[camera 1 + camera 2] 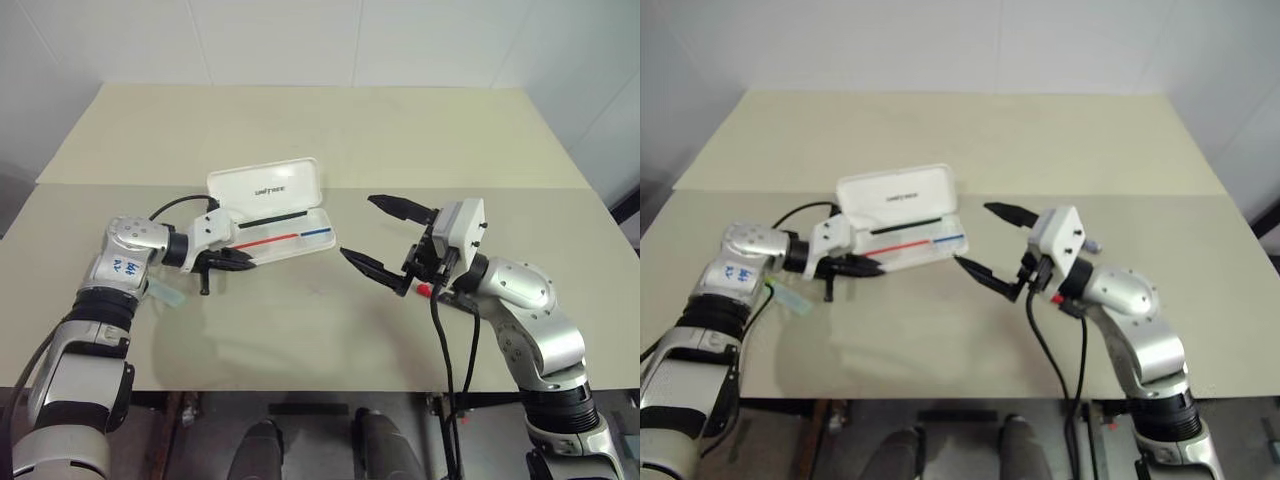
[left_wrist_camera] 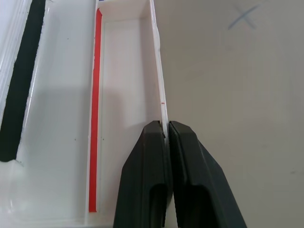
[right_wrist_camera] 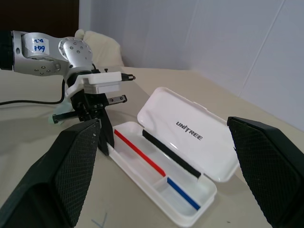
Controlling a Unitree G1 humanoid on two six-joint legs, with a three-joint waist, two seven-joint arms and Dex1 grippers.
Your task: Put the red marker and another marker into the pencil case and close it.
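white pencil case (image 1: 262,186), red and blue stripes

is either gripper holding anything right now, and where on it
The left gripper is pinched shut on the near side wall of the open pencil case, at one end of its tray. The right gripper is wide open and holds nothing.

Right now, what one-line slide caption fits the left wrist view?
Left gripper shut on the front wall of the open pencil case, red stripe inside, on the table.
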